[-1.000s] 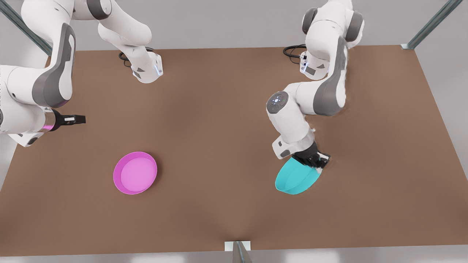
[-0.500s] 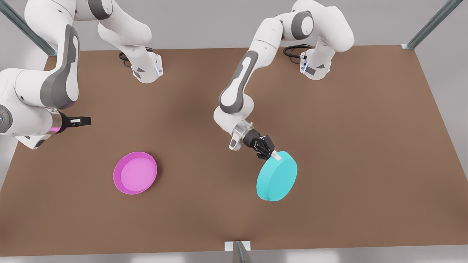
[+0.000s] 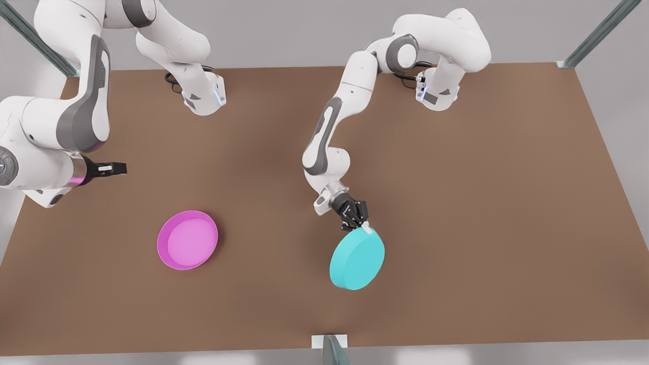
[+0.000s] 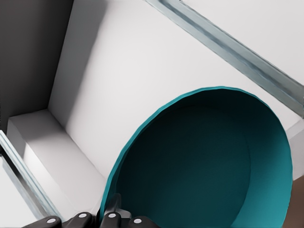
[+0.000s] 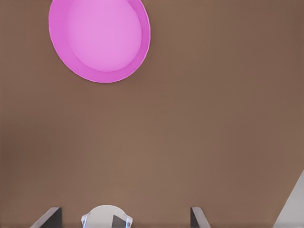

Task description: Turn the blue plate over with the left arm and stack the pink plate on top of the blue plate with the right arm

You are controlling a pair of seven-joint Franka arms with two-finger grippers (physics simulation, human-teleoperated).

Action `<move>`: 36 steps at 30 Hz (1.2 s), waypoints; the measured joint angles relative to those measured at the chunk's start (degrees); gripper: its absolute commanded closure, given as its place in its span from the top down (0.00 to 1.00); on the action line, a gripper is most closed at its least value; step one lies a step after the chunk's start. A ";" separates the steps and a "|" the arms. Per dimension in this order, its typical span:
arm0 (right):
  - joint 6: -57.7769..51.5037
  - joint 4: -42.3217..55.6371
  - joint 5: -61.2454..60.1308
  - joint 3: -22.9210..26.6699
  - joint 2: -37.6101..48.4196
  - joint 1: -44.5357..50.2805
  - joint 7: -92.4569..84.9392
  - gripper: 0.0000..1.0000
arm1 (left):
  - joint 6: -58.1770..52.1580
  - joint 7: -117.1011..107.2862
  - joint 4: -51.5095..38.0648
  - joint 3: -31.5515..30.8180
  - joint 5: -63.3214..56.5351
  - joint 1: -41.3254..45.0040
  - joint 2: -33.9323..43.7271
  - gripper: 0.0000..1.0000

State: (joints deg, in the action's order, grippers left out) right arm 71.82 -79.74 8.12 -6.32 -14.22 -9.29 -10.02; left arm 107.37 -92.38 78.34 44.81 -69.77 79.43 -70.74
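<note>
A: On the front view's left, the right pincer [image 3: 117, 168] waits above the bench [image 3: 507, 203], its fingers apart, holding nothing. The pink plate [image 3: 187, 240] lies rim up, below and a little ahead of it.

B: And the left pincer [image 3: 358, 219]?

A: It is clamped on the rim of the blue plate [image 3: 357, 258], which hangs beyond the fingertips, flat underside up.

B: What is the risk?

A: The hold is only at the edge. The plate may swing or slip, then land tilted, and stacking would fail.
</note>
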 measured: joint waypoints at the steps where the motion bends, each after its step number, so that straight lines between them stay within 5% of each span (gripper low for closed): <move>1: -0.04 0.00 0.00 0.00 0.00 -0.08 0.00 1.00 | -0.21 -2.10 -0.01 -0.09 -0.05 0.06 -0.27 0.21; 8: -0.51 -0.55 -1.24 0.00 0.17 -0.34 -0.01 1.00 | -2.20 -14.74 -0.10 -1.71 -0.16 0.11 -2.69 0.21; 9: -0.53 -0.54 -1.31 0.00 0.15 -0.42 -0.02 1.00 | -2.56 -16.26 -0.14 -1.92 -0.16 0.12 -3.06 0.35; 10: -0.53 -0.53 -1.36 0.00 0.13 -0.46 -0.02 1.00 | -2.97 -17.71 -0.17 -2.08 -0.15 0.11 -3.26 0.67; 11: -0.53 -0.57 -1.40 0.00 0.11 -0.47 -0.02 1.00 | -3.33 -19.08 -0.24 -2.30 -0.12 0.12 -3.67 0.82; 16: -0.59 -0.71 -1.75 0.07 0.02 -0.02 -0.04 1.00 | -4.43 -25.18 -1.25 -3.21 -0.10 -0.12 -3.92 0.83; 20: -0.52 -0.71 -2.10 0.09 -0.05 -0.05 -0.03 1.00 | -4.80 -28.56 -3.01 -9.88 1.41 -0.01 0.94 0.83; 26: 0.17 -3.10 -2.27 0.09 0.67 -0.37 -0.04 1.00 | -3.21 -31.69 -12.44 -16.81 19.47 -0.23 3.34 0.86; 27: 1.27 -6.11 -2.28 0.09 2.13 -0.51 -0.05 1.00 | -2.60 -31.85 -13.74 -17.22 25.29 -0.31 7.19 1.00; 30: 7.67 -17.20 -2.71 0.23 4.17 -1.98 -0.06 1.00 | -6.32 -28.79 -14.74 -15.97 47.01 -3.61 27.32 1.00; 32: 14.09 -23.94 -4.07 0.29 2.98 -4.67 -0.12 1.00 | -13.33 -22.94 -15.19 -14.28 59.60 -14.01 39.74 1.00; 36: 26.52 -25.76 -6.28 0.47 -6.59 -9.36 -0.25 1.00 | -26.59 -4.41 -15.47 0.10 73.06 -22.47 46.35 1.00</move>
State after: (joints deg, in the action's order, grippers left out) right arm 98.34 -105.50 1.84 -5.85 -20.82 -18.65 -10.27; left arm 80.78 -96.79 62.87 44.91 3.30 56.96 -24.39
